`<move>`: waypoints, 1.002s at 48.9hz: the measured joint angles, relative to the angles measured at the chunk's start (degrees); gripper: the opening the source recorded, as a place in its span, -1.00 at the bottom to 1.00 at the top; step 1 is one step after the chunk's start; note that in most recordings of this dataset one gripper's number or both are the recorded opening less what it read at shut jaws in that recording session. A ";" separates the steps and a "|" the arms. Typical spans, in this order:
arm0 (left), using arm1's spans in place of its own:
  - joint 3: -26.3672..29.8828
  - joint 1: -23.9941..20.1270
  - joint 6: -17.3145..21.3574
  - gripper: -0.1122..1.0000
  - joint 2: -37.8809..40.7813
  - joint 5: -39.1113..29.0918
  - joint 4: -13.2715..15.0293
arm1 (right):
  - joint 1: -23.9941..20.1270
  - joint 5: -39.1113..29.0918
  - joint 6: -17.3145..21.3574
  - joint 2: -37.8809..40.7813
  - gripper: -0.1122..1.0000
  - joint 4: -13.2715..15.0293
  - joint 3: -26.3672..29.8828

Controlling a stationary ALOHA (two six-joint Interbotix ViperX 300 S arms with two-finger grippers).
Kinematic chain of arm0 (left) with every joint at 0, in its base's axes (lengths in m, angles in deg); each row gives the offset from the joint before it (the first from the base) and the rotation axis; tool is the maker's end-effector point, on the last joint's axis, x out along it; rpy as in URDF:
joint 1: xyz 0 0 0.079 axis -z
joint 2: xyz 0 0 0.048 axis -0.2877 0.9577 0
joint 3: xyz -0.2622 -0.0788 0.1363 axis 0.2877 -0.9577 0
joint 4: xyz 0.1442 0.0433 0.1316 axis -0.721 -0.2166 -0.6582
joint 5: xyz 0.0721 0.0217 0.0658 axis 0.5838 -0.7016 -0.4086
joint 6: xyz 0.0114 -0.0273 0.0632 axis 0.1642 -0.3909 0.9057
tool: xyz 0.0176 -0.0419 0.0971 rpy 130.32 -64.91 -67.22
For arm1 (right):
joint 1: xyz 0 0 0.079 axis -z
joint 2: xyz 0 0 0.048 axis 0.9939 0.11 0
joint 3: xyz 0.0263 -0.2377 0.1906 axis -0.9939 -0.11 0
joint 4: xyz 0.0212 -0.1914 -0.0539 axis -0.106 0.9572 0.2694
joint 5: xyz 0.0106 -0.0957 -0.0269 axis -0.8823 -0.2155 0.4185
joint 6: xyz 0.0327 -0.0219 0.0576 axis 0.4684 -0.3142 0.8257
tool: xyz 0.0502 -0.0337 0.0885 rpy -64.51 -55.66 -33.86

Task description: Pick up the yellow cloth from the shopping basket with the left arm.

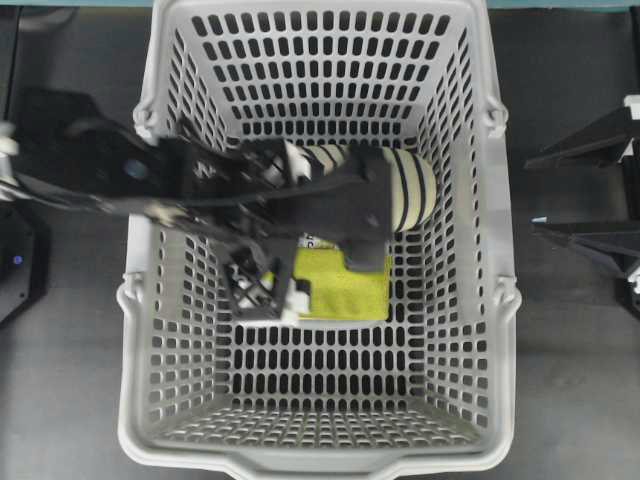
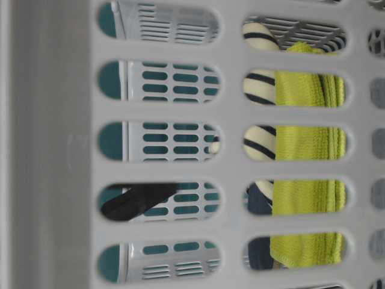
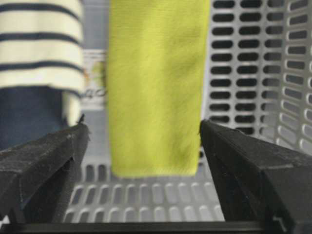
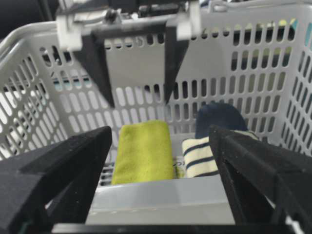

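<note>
Item one: the shopping basket (image 1: 160,300), light grey with slotted walls and floor, takes up the middle of the overhead view, and everything the task concerns lies inside it. Item two: the yellow cloth (image 1: 345,285), folded to a neat rectangle, lies on a flat printed package near the centre; flat and uncovered along its near edge, we judge it easy to pinch from above. Item three: a cream-and-navy striped slipper (image 1: 405,190) lies just beside the cloth toward the far wall (whether the two touch we cannot tell), close enough that a careless grip might catch it too. Item four: the left arm (image 1: 110,180) reaches over the left rim into the basket, presumably because the cloth lies too deep to reach any other way. Item five: the left gripper (image 3: 146,141) hangs above the cloth with its jaws spread wide, one finger on each side of the cloth's near end and neither touching it, which we read as lining up for a descent and pinch, with nothing held. Item six: the right gripper (image 4: 161,161) waits outside the basket to the right, jaws likewise wide and empty, kept clear since the task gives it no part.
</note>
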 measured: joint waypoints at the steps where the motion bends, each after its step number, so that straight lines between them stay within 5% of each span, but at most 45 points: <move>1: 0.26 0.18 0.09 0.80 0.62 0.00 0.00 | 0.00 0.09 0.00 0.00 0.59 0.00 0.00; 19: 0.09 0.88 -0.18 0.80 7.12 1.14 0.09 | 0.00 0.18 0.00 -0.26 0.58 0.00 0.00; 36: -6.68 0.97 -0.70 0.71 9.05 8.53 0.00 | -0.18 2.55 0.00 -0.09 0.58 0.00 -0.26; 40: -7.56 1.05 -0.62 0.51 8.88 8.70 0.00 | -0.18 2.64 0.00 -0.09 0.58 -0.09 -0.53; 49: -8.79 1.32 -0.62 -0.30 8.44 8.79 0.00 | -0.26 2.72 0.00 -0.18 0.58 0.00 -0.88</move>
